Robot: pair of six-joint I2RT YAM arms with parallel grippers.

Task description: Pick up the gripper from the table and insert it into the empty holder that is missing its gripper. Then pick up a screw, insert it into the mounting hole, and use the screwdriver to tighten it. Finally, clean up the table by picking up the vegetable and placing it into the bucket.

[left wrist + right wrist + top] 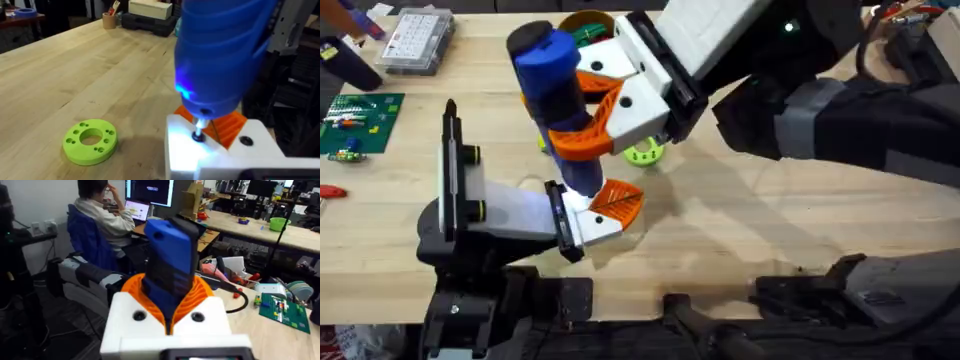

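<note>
Right end effector (582,140) clamped the blue screwdriver (558,95) upright.
Its tip sat in the gripper's (610,208) screw; it needed steady, vertical pressure.

Left wrist view: the blue screwdriver (222,50), a blue light glowing low on its body, stands upright with its thin metal tip in a hole of the white block base of the gripper (210,150). The orange ribbed fin shows behind the tip. A lime-green ring disc (90,141) lies flat on the wooden table (90,75), apart from the block.
</note>
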